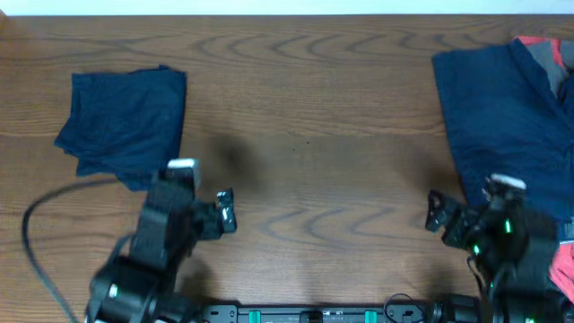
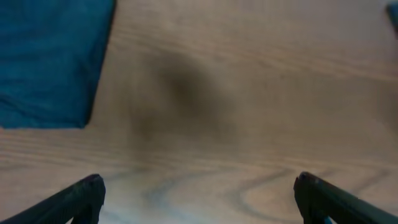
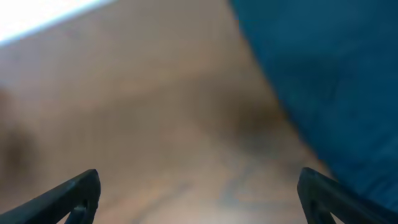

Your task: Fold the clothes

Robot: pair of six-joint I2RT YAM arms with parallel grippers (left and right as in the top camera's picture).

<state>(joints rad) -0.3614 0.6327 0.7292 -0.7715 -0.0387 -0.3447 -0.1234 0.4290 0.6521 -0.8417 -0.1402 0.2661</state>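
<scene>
Hovering over bench [image 1: 314, 117], left jaws and right jaws both spread, empty; folded navy garment [image 1: 126, 121] parked left, seemingly done, rumpled pile [image 1: 502, 108] right awaiting folding.

Wide passage across bare middle of table [image 1: 314, 152]. Folded navy garment [image 1: 126, 121] occupies far left. Navy clothes pile [image 1: 502, 108] fills far right. Black cable [image 1: 27, 235] loops at near-left edge.

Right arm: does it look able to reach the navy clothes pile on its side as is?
Probably yes. The right hand is open and empty, the navy clothes pile lies just ahead to its right, and only bare table lies between.
</scene>
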